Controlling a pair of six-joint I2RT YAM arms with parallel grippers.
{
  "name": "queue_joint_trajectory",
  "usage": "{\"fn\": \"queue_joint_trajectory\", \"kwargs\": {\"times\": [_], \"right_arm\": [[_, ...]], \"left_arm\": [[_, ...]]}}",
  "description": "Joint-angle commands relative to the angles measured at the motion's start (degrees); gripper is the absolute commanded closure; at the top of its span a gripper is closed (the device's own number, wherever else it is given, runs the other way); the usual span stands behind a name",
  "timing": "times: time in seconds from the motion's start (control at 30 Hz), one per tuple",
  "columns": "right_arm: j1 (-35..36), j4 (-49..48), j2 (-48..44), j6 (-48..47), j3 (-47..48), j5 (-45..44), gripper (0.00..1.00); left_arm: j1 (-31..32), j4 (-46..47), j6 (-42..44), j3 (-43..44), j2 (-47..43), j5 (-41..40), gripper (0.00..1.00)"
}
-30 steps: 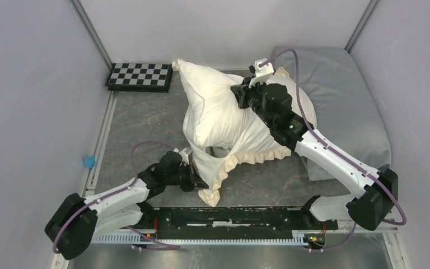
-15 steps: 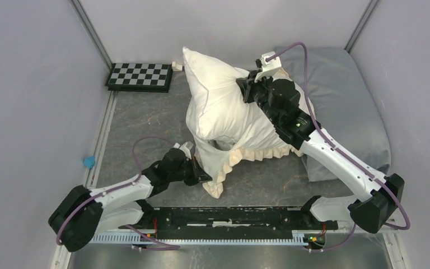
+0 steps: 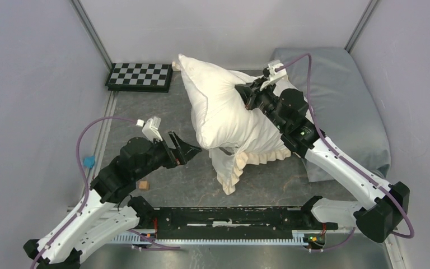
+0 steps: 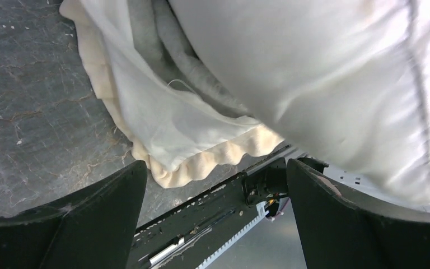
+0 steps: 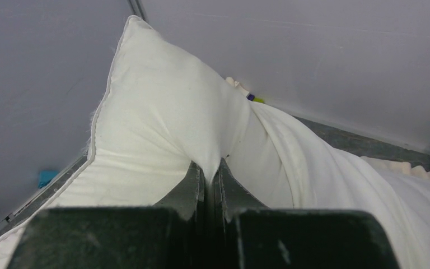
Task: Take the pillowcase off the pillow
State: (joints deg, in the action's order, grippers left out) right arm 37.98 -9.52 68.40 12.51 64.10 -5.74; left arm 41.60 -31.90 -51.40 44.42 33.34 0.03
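— Top external view: what's changed since a second ago?
— The pillow (image 3: 224, 112) is still propped up mid-table (image 3: 145, 112), leaning toward the far edge. The right gripper (image 3: 245, 96) stays pressed together on a pinch of its white cloth.
— And the pillowcase (image 3: 224, 159)?
— It's bunched round the pillow's lower end, with the frill (image 3: 230, 178) dangling toward the near edge. The left gripper (image 3: 187, 144) had that frill before. Now it has let go and pulled back toward the left edge, its jaws spread wide and empty.
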Motion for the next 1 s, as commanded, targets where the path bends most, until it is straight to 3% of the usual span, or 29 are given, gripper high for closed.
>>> {"fn": "queue_joint_trajectory", "kwargs": {"times": [0.0,0.1,0.37,0.53,0.97], "right_arm": [[-1.26,-5.99,-0.48,1.18,-1.23,1.84,1.00],[-1.25,-5.23,-0.23,1.40,-2.08,2.66,1.00],[-1.24,-4.99,0.32,0.55,-3.94,3.42,1.00],[-1.26,-5.21,1.55,1.07,-4.37,7.02,1.00],[-1.16,-5.46,0.97,1.46,-6.22,9.69,1.00]], "left_arm": [[0.14,-2.06,4.20,6.26,6.12,3.29,0.00],[0.14,1.12,4.04,9.97,7.33,7.14,0.00],[0.14,1.18,6.03,16.39,6.32,3.52,0.00],[0.14,-6.20,4.21,22.19,9.60,-7.96,0.00],[-2.36,-5.34,6.02,21.47,20.43,-7.53,0.00]]}}
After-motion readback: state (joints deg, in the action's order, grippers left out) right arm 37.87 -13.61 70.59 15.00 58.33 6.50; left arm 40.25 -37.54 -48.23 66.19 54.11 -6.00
